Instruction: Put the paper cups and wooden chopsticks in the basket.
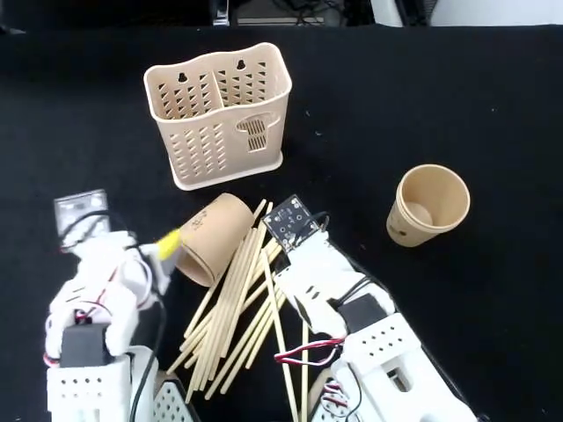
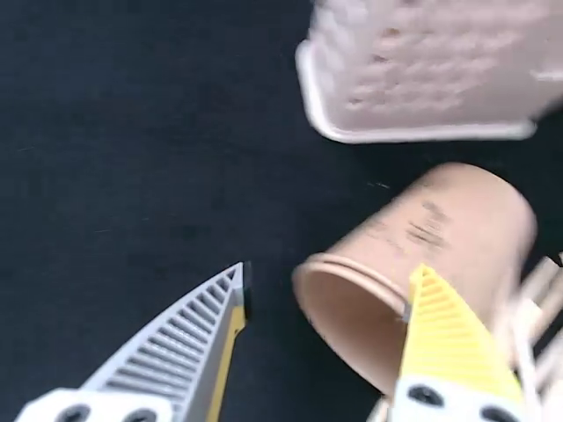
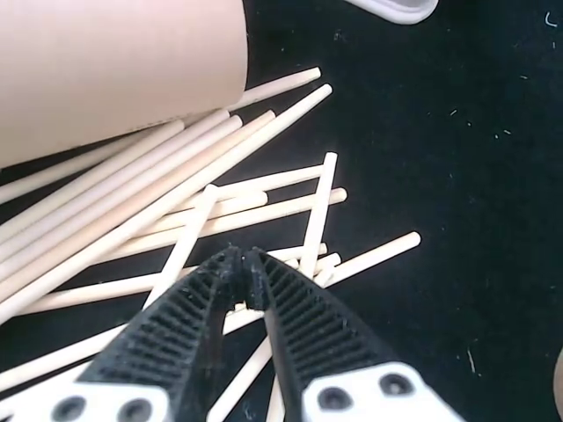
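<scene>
- Right hand (image 3: 244, 264): fingers closed down, tips touching, low over the chopsticks (image 3: 176, 193). Can't tell whether a stick is pinched between them.
- Left hand (image 2: 330, 272): wide. Yellow finger (image 2: 444, 343) sits at the mouth of the lying cup (image 2: 422, 246); grey finger (image 2: 189, 343) is outside it, clear of the rim. Cup not clamped.
- Lying cup: on its side on the worktop (image 1: 440, 105), mouth toward the left arm, base toward the basket (image 1: 220, 114). It lies over the far ends of some chopsticks. Near the basket, with a gap between them.
- Chopsticks: loose fan on the worktop between the two arms, several crossing, one angled off toward the right arm's base.
- Second cup (image 1: 428, 204): standing mouth up, off to the right of the basket, well apart from both arms and the pile.
- Basket: upright at the far side, slotted walls, divider splitting it into two compartments.
</scene>
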`<action>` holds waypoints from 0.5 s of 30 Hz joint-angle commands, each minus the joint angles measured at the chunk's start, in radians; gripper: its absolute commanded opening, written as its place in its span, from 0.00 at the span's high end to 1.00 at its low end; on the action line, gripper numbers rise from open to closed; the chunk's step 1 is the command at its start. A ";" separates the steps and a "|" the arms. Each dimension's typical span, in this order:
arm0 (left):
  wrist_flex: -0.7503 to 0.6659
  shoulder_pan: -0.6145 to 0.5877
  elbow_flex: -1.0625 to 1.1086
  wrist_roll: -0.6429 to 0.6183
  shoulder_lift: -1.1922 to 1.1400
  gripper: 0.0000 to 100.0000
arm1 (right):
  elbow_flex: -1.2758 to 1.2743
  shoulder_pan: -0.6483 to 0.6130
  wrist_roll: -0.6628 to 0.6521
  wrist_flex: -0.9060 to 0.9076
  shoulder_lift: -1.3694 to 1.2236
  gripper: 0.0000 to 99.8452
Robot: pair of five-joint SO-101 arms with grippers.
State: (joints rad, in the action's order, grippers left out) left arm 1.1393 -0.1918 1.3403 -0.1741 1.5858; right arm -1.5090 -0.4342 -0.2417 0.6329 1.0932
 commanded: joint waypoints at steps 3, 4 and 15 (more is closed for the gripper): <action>-0.180 -0.125 0.099 0.034 0.000 0.70 | 0.028 -0.009 0.005 -0.014 0.013 0.98; -0.258 -0.127 0.157 0.057 0.002 0.70 | 0.028 -0.009 0.005 -0.014 0.013 0.98; -0.344 0.041 0.283 0.198 0.003 0.73 | 0.018 -0.011 0.005 -0.014 0.013 0.98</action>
State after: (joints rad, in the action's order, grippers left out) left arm 0.7480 -0.2010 1.6732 0.0115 1.5858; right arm -1.5090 -0.4342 -0.2417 0.6329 1.0932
